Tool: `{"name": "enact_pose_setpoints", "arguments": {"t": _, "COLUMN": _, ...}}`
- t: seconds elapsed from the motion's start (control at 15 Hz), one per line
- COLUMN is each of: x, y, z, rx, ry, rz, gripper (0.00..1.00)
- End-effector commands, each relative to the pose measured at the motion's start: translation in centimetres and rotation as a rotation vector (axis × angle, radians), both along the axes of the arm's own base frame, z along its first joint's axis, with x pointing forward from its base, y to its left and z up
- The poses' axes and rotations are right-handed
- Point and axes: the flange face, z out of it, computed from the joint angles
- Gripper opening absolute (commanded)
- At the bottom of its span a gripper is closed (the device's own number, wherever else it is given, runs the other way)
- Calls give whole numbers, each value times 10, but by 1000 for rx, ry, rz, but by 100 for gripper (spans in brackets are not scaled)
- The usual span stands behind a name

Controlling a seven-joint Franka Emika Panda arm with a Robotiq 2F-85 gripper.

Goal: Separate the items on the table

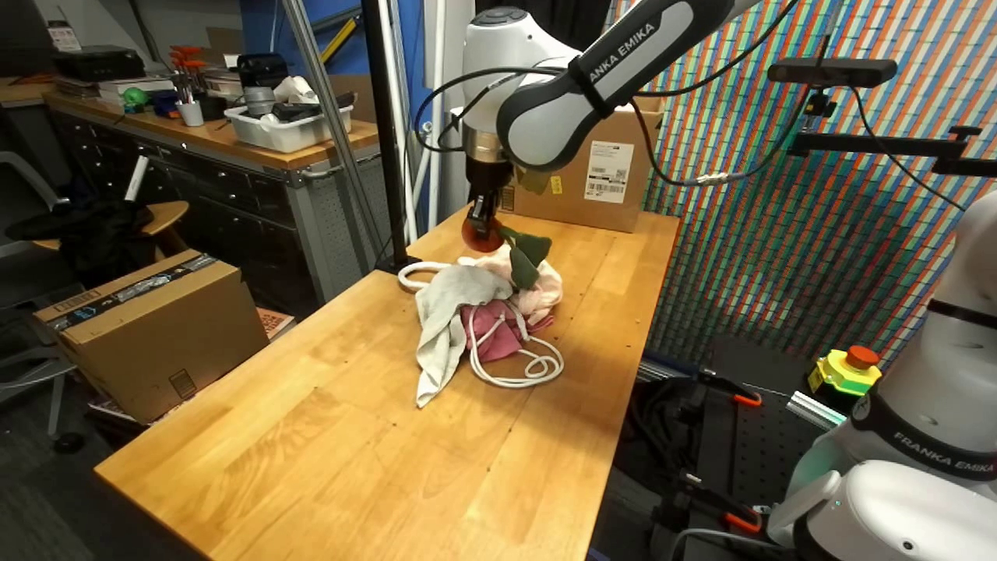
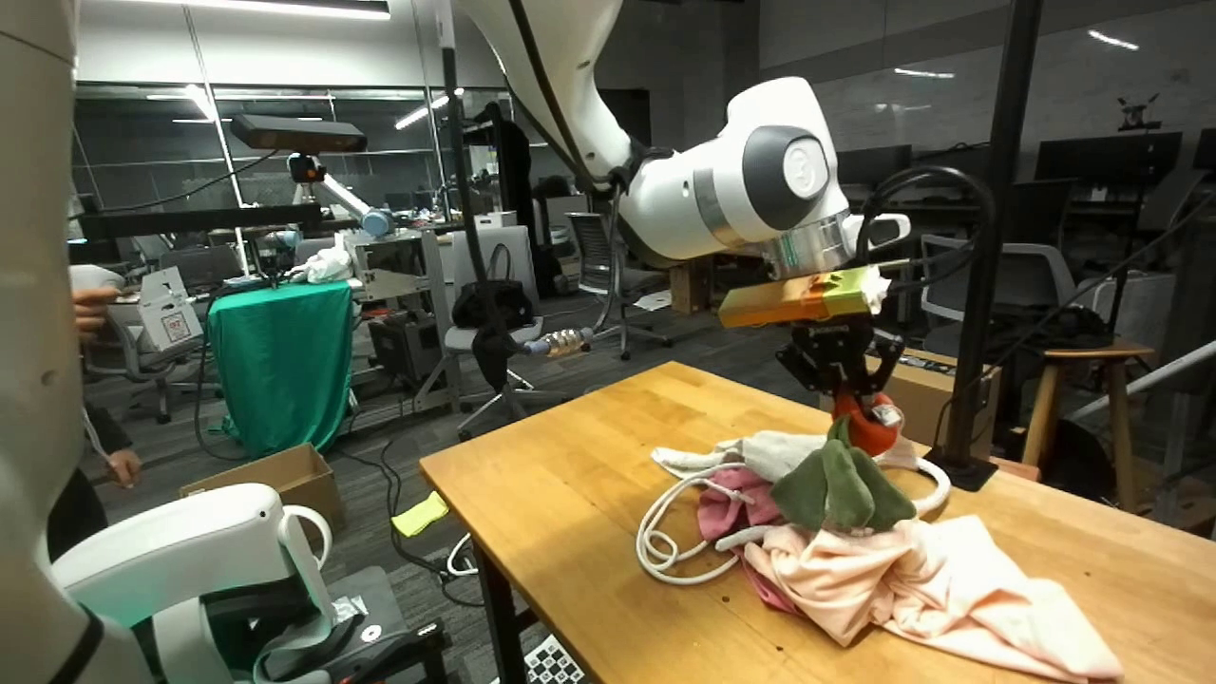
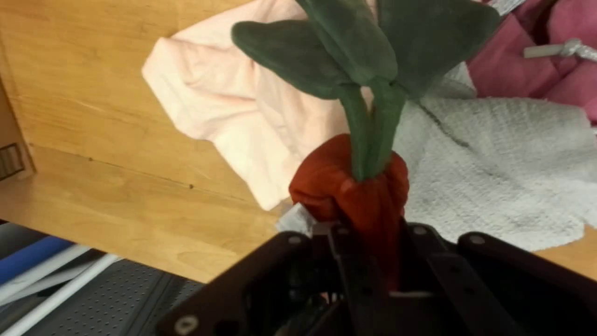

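My gripper (image 2: 860,394) is shut on a red plush toy (image 3: 326,168) with green leaves (image 2: 845,489); its red body is pinched between the fingers, seen in the wrist view. The leaves stick out over a heap of items; whether they touch it I cannot tell. In that heap on the wooden table (image 1: 350,467) are a greyish-white cloth (image 1: 444,312), a pink-red cloth (image 1: 498,335) partly covered, and a white rope (image 2: 940,483) looped around and over them. A pale peach cloth (image 2: 988,598) spreads beside these, partly hidden by the leaves.
A cardboard box (image 1: 576,175) stands at the far end of the table. Close to the heap, a black post (image 2: 978,285) rises from the table's edge. Beyond that edge is a cluttered workbench (image 1: 234,195); my own arm's white base (image 1: 919,374) stands off the opposite side.
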Motion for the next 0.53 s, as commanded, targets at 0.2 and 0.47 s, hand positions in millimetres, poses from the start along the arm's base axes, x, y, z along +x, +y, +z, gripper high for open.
{"name": "enact_pose_setpoints", "arguments": {"t": 0.2, "x": -18, "y": -55, "z": 41, "rx": -63, "ry": -132, "rz": -157, "gripper": 8}}
{"name": "enact_pose_setpoints", "arguments": {"t": 0.47, "x": -21, "y": -121, "z": 28, "rx": -116, "ry": -171, "rz": -335, "gripper": 8}}
